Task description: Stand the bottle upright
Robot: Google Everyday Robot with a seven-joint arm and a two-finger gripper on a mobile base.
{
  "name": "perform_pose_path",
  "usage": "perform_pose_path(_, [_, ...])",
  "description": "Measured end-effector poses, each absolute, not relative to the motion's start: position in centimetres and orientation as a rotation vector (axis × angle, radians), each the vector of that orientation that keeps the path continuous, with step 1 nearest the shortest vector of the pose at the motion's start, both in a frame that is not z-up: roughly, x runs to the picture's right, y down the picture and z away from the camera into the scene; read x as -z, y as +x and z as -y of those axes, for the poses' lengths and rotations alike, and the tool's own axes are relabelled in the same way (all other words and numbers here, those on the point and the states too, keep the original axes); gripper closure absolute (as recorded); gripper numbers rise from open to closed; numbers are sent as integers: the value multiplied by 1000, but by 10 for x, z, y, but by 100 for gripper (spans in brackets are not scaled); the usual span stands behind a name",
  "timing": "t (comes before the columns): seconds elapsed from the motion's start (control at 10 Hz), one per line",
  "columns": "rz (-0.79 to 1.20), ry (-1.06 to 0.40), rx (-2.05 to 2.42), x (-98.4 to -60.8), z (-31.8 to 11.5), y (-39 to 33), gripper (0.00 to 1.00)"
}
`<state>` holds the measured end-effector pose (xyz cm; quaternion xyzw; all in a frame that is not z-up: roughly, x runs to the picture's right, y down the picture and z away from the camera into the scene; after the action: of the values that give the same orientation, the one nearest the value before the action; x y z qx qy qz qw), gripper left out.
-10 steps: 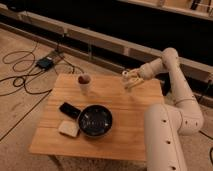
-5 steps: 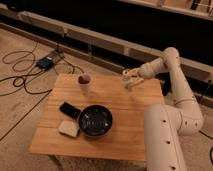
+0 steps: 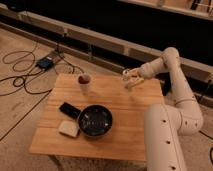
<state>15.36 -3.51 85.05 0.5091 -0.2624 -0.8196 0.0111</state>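
logging one moment, task = stand the bottle upright; gripper [image 3: 128, 76] sits over the far right part of the wooden table [image 3: 125, 142], reached out on the white arm [image 3: 172, 75] that comes in from the right of the view; the slim pale shape right at the gripper is its own finger; no bottle shows there; cannot tell whether the gripper is spread or closed; cannot tell either whether the bottle rests on the wood or is lifted off it.

key relation: the gripper's own fingers look slanted, nearer lying than standing, roughly in line with the forearm rather than vertical; how the bottle lies i cannot tell; judgement: task not done, nothing there reads as upright; the next move would need the bottle found first, then the wrist to turn its axis to vertical and set the base on the bare wood below; one arm only, so no choice of side.

elsewhere: pale cup [image 3: 84, 81] at the far left part of the table, well apart from the gripper; dark bowl [image 3: 95, 121] near the middle, black flat object [image 3: 69, 109] and pale block [image 3: 69, 129] beside it on the left; risk, as a guess: bottle may topple on release.
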Motion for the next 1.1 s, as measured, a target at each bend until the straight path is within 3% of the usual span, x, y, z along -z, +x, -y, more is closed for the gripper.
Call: perform_pose_path(1.1, [598,1525,2514,-888,36,179,100])
